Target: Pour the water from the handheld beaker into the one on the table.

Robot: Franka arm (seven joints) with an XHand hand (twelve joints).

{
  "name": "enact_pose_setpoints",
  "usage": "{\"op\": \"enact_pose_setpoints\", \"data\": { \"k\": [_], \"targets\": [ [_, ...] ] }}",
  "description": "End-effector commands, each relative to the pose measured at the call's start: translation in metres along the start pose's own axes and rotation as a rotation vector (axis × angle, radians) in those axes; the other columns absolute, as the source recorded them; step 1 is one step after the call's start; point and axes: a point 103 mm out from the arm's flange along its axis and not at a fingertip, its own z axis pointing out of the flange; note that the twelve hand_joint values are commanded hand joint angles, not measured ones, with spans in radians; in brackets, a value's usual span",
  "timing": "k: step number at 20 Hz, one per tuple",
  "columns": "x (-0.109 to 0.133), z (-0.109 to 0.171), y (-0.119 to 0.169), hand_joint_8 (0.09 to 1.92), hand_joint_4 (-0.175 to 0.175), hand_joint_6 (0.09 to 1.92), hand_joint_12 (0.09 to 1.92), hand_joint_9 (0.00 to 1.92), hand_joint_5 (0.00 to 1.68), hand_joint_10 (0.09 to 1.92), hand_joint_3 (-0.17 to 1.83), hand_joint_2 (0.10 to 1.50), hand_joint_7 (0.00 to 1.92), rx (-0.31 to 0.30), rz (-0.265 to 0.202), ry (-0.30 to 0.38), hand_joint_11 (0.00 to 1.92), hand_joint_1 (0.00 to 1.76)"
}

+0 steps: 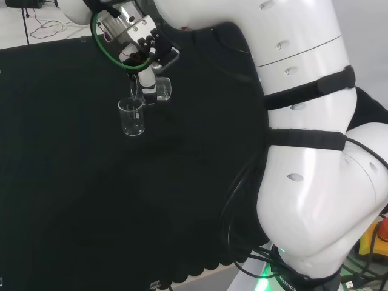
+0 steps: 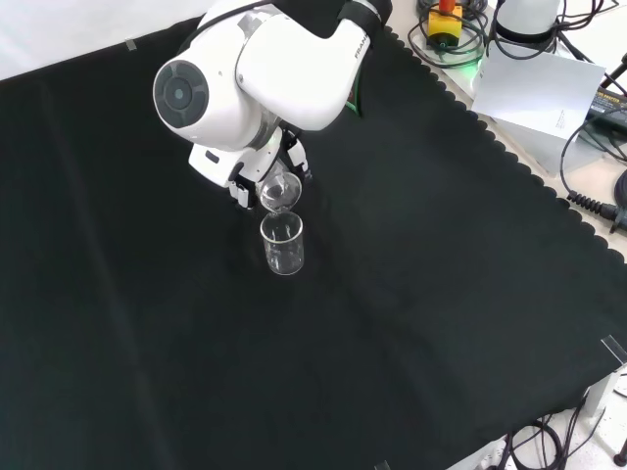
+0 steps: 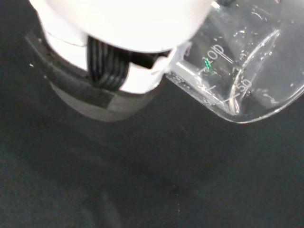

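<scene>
- Black cloth covers most of the bench; in the front view its scalloped edge runs down the right side, and small creases show across the open stretch below the glassware.
- White arm links bulk large at the right of the head view, bound with black straps; in the front view a link with a round grey cap stands above the work spot.
- Beyond the cloth's edge in the front view lie a white sheet of paper, black cables and a yellow box with a red button; in the head view a pale floor with loose wires shows past the far edge of the cloth.
- At the hand the fingers are curled round the handheld beaker, which lies tipped on its side with its mouth toward the lower glass; in the wrist view its printed scale and wet wall show close beside the white and black fingers.
- On the cloth the table beaker stands upright, just under the lip of the tilted one, left of it in the head view.
- Whether water is running between them cannot be told.
</scene>
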Motion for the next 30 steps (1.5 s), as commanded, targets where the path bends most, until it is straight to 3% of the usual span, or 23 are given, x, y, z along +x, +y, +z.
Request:
{"op": "enact_pose_setpoints", "data": {
  "k": [1,30],
  "targets": [
    [0.000,-0.003,0.000,0.84,-0.175,0.86,0.86,1.46,1.14,0.67,0.65,0.70,1.20,0.022,0.013,-0.024,1.12,1.30],
    [0.015,-0.017,0.003,0.86,-0.175,0.88,0.86,1.46,1.13,0.68,0.65,0.71,1.19,0.116,0.033,-0.104,1.11,1.30]
  ]
}}
